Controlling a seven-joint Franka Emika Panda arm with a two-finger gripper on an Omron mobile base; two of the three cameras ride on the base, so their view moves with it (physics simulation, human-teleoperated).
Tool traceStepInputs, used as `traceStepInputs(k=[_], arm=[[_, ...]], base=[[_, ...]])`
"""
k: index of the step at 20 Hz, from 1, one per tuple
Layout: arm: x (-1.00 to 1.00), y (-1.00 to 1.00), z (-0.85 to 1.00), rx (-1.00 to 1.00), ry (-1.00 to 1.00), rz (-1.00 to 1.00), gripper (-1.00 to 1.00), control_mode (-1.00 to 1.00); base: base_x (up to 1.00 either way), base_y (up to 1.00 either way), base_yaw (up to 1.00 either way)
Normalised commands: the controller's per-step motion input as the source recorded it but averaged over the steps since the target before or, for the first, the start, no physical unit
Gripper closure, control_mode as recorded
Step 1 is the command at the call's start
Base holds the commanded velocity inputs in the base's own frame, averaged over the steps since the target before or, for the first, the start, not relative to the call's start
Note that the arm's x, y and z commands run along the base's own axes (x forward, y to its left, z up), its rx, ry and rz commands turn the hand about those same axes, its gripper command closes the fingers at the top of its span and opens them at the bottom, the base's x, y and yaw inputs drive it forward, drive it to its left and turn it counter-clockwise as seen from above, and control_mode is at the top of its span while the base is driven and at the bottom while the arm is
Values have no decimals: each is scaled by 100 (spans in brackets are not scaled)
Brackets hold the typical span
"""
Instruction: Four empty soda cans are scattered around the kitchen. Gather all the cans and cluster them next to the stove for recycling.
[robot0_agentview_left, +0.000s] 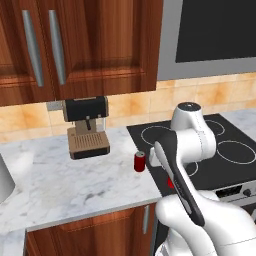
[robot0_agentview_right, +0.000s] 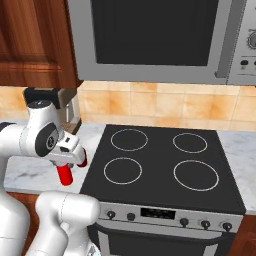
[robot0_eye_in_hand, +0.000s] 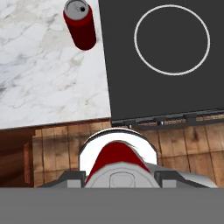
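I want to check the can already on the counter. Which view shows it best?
The hand view: the standing can shows whole, top and side, beside the stove. The left base view shows it small; in the right base view I cannot pick it out.

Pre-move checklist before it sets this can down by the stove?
1. Hand shut on the held can: ok, red can hangs from it in the right base view.
2. Held can over the counter: cannot tell; the hand view looks down past the counter's front edge.
3. Can on counter upright beside the stove: ok.
4. Bare counter around that can: ok.
5. Coffee machine apart from the drop spot: ok.
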Motion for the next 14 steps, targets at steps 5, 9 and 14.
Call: traceStepInputs(k=[5, 9, 14], arm=[[0, 0, 0, 0, 0, 0, 100, 100], [0, 0, 0, 0, 0, 0, 100, 100], [0, 0, 0, 0, 0, 0, 100, -100]], base=[[26, 1, -1], [25, 0, -1], [0, 0, 0]])
